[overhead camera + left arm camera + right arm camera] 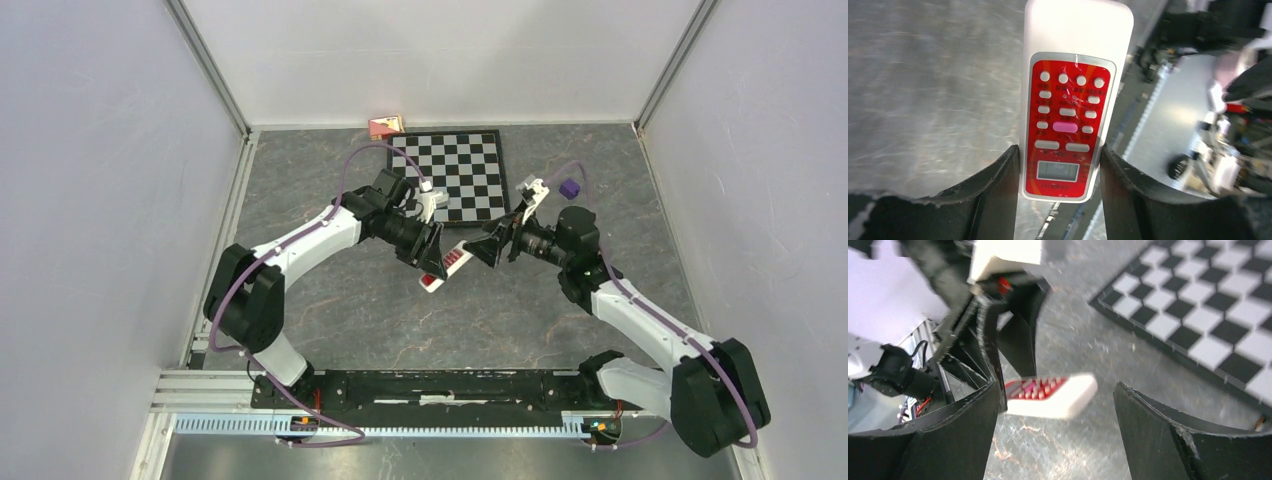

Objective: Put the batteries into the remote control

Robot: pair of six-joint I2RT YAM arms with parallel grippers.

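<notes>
The remote control (1068, 100) is white with a red button face. My left gripper (1059, 150) is shut on its display end, one finger on each long side, and holds it face up well above the table. In the top view the remote (447, 267) juts from the left gripper (428, 255) toward my right gripper (487, 247). The right gripper (1055, 390) is open and empty. The remote's free white end (1068, 395) lies just beyond its jaws, touching neither. No batteries show in any view.
A chessboard (455, 170) lies at the back centre and also shows in the right wrist view (1208, 305). A purple cube (569, 188) sits to its right, near the right arm. A small red box (385, 125) lies by the back wall.
</notes>
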